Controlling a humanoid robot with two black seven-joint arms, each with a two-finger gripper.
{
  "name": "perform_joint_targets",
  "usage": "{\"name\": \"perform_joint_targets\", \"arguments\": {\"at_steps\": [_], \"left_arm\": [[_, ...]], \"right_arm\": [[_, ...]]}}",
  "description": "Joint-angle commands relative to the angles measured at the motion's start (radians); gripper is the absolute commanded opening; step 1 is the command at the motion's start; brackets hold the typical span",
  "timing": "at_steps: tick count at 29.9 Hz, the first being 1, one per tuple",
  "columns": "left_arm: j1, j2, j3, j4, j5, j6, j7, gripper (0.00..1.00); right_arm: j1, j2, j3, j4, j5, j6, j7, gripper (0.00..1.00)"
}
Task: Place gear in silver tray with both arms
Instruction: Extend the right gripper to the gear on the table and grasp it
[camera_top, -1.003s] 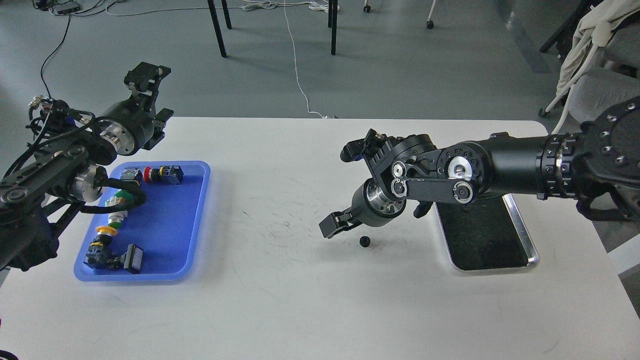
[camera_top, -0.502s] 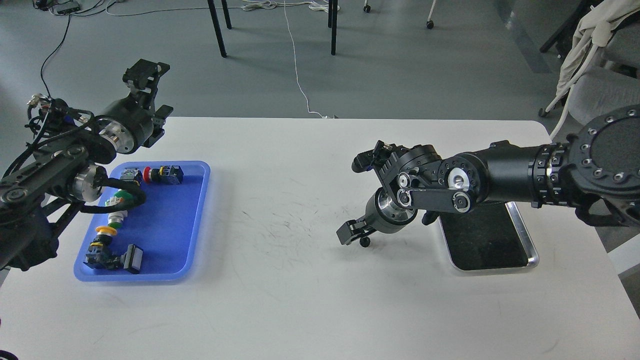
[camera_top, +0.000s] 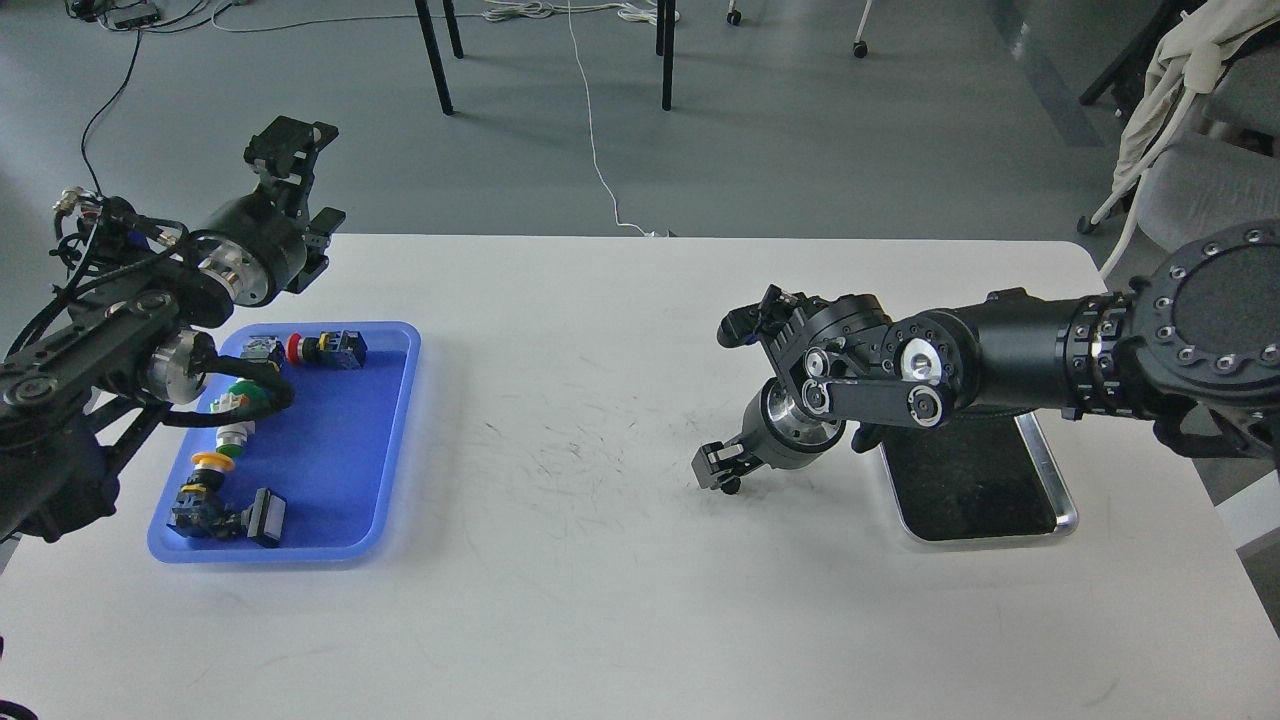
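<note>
The small black gear (camera_top: 731, 487) lies on the white table, left of the silver tray (camera_top: 1053, 478). The tray is partly covered by my right arm, and the part of its dark base that shows holds nothing. My right gripper (camera_top: 722, 470) is down at the table right over the gear, its fingers at the gear's sides. The fingers look dark and close together, so I cannot tell whether they grip it. My left gripper (camera_top: 305, 185) is open and empty, raised over the table's far left edge, far from the gear.
A blue plastic tray (camera_top: 392, 430) with several push-button switches sits at the left under my left arm. Chair legs and cables are on the floor beyond the table. A chair with cloth stands at the far right.
My right gripper has moved right and down, from left of the gear to directly over it. The gear has stayed in place. The left arm has barely moved.
</note>
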Motion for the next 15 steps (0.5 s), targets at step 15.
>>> {"name": "perform_joint_targets", "arguments": {"at_steps": [15], "left_arm": [[-0.001, -0.002, 0.000, 0.000, 0.001, 0.001, 0.000, 0.98]], "right_arm": [[0.004, 0.000, 0.000, 0.007, 0.014, 0.000, 0.011, 0.66]]}}
